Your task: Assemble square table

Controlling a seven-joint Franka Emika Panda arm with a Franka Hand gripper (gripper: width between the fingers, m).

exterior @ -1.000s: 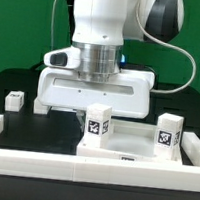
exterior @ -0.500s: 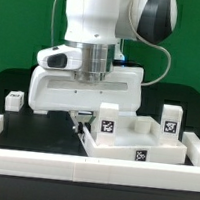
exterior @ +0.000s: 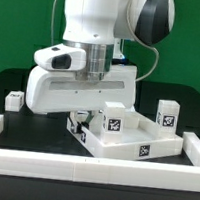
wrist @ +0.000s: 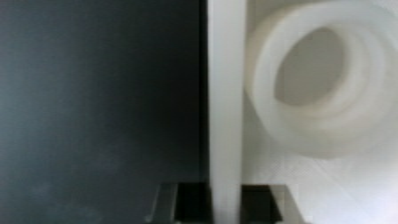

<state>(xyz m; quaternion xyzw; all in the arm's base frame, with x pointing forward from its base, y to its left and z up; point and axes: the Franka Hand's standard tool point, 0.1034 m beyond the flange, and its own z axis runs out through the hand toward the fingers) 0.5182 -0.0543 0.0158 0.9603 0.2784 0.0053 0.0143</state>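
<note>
Smooth matt plastic table top (exterior: 116, 141)

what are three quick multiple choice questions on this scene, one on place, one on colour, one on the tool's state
1. The leg farthest from the tabletop stands at the exterior view's: A left; B right; C middle.
2. The tabletop is: A black; B white; C green.
3. The tool is: A open; B shut on the tabletop's rim; C holding a leg.
Answers: 1 A, it sits alone at the left edge. 2 B, it is white with black-and-white tags on its sides. 3 B, the wrist view shows the rim pinched in it.
</note>
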